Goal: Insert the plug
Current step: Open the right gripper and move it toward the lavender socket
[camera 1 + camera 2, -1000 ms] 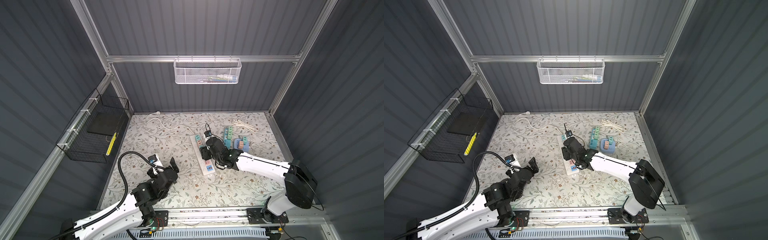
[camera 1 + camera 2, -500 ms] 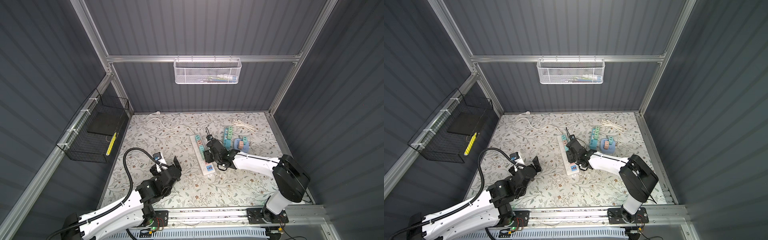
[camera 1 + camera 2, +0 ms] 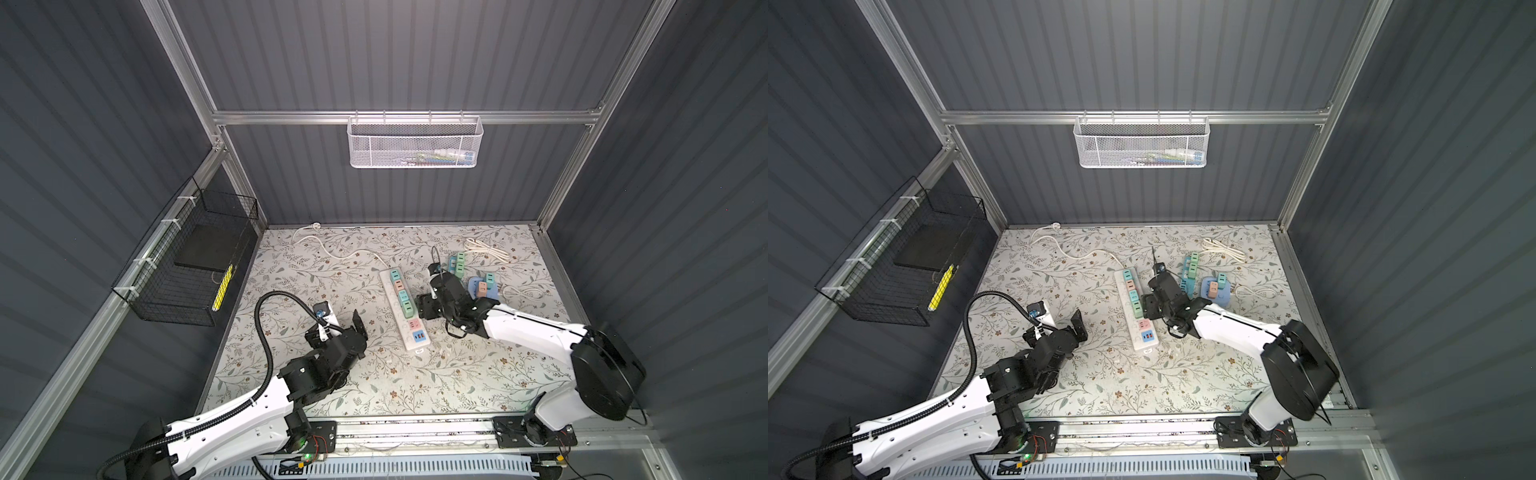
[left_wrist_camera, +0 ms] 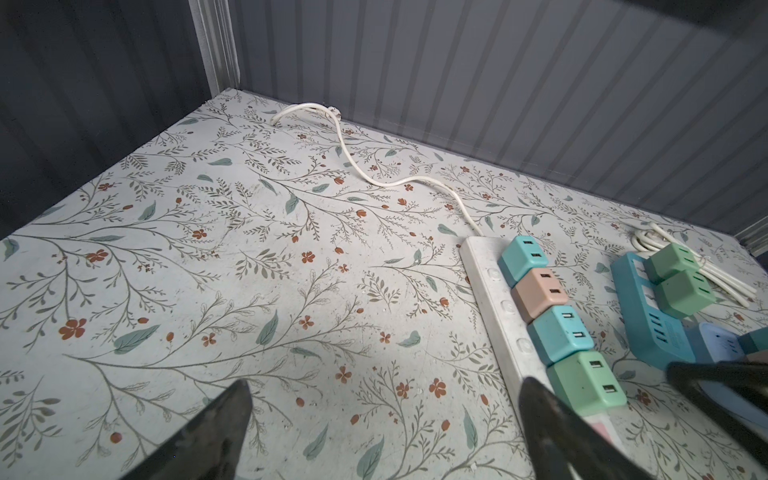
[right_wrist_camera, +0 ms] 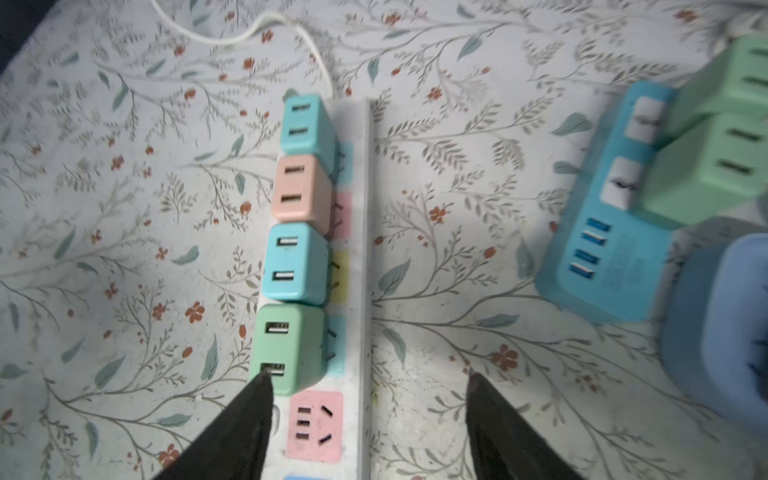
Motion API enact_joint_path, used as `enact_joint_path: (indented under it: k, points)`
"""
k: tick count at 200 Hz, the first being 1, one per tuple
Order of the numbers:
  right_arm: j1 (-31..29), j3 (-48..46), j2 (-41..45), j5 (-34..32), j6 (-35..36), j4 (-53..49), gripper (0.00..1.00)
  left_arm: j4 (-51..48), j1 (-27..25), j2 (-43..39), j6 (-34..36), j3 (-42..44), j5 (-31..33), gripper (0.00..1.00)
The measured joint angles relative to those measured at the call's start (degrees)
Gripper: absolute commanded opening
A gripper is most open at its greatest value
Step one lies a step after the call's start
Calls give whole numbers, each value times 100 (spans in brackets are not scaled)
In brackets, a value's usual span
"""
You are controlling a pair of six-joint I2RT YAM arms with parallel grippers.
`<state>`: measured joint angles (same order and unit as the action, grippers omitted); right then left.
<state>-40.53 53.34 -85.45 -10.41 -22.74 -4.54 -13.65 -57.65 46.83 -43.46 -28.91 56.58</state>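
We find our right hand with its fingers spread apart and nothing between them but the white power strip and the bare desk; it grips nothing. The green plug sits in the strip just ahead of one fingertip, so near the plug's corner that we cannot tell whether they touch. An empty pink socket lies directly under the hand. We judge the insertion all but done (the socket's open slots show at the plug's side, but the three plugs beyond it show the same, so this may simply be how they seat). To finish well we would lift the hand straight away from the strip, since a sideways drag of that near fingertip could rock the plug loose. If the plug looks proud, we would bring the fingers together and press squarely on its top. The blue strip past the other finger is best left alone. Our left hand hangs wide open and empty, the power strip off to one side of it.
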Motion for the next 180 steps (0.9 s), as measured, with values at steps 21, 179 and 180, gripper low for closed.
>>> enact_joint_path:
  k: [21,179,180]
  points:
    - [525,2,496,37,-103,-90,78,129,0,13,155,-9,0,100]
    - [3115,479,-382,787,-142,-1405,99,396,428,546,726,-474,-713,100]
    - [3117,487,-393,791,-142,-1408,99,391,431,549,728,-479,-717,100]
